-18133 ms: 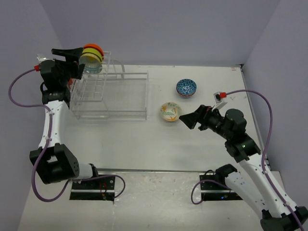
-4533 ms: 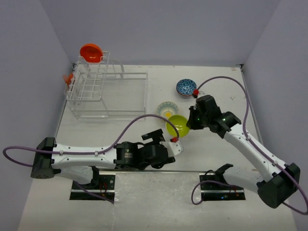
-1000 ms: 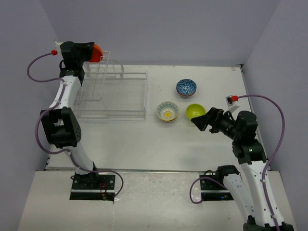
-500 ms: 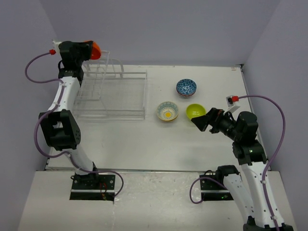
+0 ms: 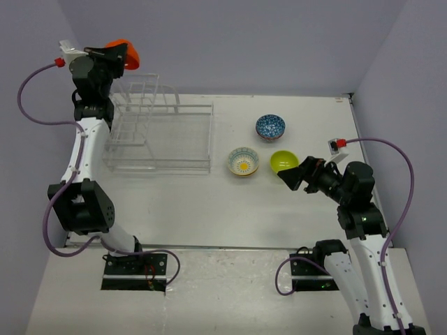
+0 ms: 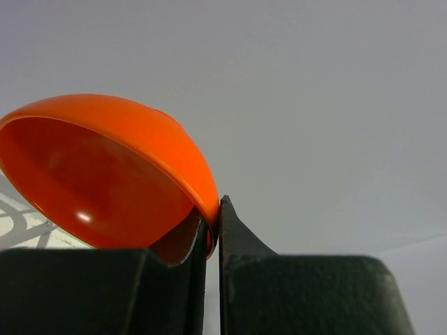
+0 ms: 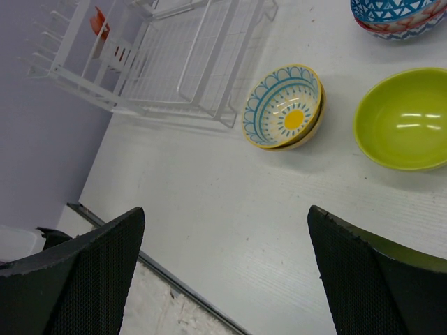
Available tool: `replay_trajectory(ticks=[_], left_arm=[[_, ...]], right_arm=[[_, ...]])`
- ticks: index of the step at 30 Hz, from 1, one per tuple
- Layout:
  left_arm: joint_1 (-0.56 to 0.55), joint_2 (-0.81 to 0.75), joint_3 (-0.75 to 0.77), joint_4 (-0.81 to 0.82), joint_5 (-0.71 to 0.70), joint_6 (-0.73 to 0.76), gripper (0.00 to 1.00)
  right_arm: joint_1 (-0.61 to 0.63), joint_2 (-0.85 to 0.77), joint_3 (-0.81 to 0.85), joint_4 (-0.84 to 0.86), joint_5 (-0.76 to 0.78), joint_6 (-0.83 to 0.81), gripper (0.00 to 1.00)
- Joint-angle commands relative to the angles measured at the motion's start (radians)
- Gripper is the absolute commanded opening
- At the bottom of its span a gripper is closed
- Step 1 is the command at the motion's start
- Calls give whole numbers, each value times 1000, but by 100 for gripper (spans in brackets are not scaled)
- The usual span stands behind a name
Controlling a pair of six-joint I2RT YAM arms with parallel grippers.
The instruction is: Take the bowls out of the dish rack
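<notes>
The left gripper [image 6: 213, 218] is pinched shut on the orange bowl's [image 6: 105, 160] rim, high above the dish rack [image 5: 160, 136] at the table's [image 5: 174, 202] far left corner. Best carry it slow and level; a rim pinch slips easily. The right gripper [image 7: 223, 279] gapes wide, empty.

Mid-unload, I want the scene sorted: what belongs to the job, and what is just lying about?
Job: orange bowl, pinched at its rim by the left gripper; dish rack; blue patterned bowl, yellow-centred patterned bowl and green bowl, on the table.
Lying about: small red item at the rack's tall end, too small to identify; purple cables.
</notes>
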Motion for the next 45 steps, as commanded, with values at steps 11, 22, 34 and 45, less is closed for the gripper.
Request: replay_trajectory(ticks=[11, 22, 34, 45], left_arm=[[-911, -462, -248, -216, -162, 1279, 0], [-1646, -353, -524, -503, -462, 1601, 0], [-1688, -299, -543, -618, -264, 1830, 0], [-1687, -225, -480, -717, -302, 1793, 0]], right_arm=[[0, -119, 244, -130, 350, 55, 99], [130, 105, 399, -375, 164, -131, 99], [641, 372, 332, -552, 504, -88, 98], [742, 476, 303, -533, 568, -45, 0]])
